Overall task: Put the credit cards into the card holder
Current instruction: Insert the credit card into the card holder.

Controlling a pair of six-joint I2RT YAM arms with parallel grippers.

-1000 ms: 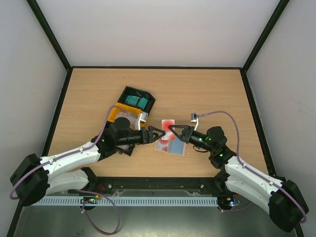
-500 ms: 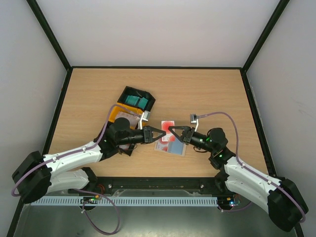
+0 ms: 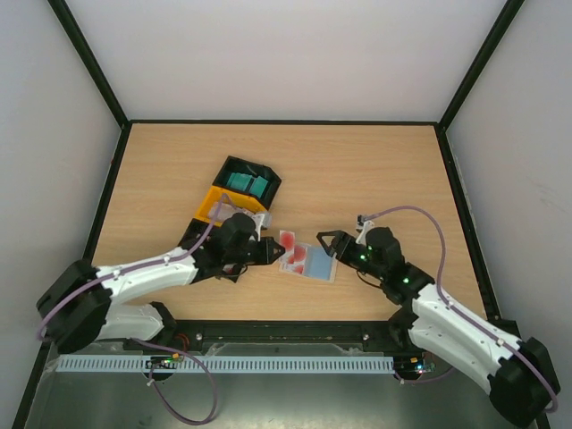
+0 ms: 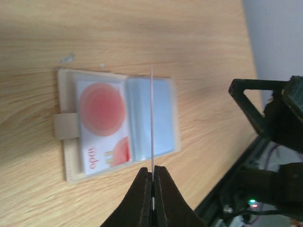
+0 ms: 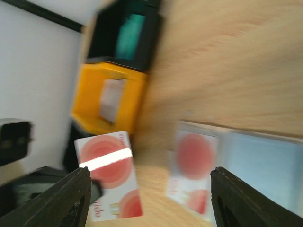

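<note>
The card holder [image 3: 320, 268] lies open on the wood between my arms, a white card with red marks [image 4: 101, 124] in its left pocket and a pale blue pocket [image 4: 158, 116] beside it. My left gripper [image 3: 276, 249] is shut on another white and red credit card [image 3: 288, 239], which hangs just left of and above the holder. In the left wrist view this card [image 4: 152, 113] shows edge-on, clamped between the jaws of the left gripper [image 4: 152, 171]. My right gripper [image 3: 328, 242] stands open at the holder's right edge, nothing in it; in its own view the fingers [image 5: 71, 198] are wide apart, facing the held card [image 5: 108, 176].
A black bin [image 3: 249, 180] with teal cards stands at the back left. A yellow bin [image 3: 214, 205] with a pale card adjoins it, close behind my left wrist. In the right wrist view both the black bin [image 5: 124, 37] and the yellow bin [image 5: 110, 97] lie beyond the holder [image 5: 265, 156].
The left gripper shut on the red and white card while the right gripper opened, let it go and drew back to the right. The left wrist has turned and come down.
</note>
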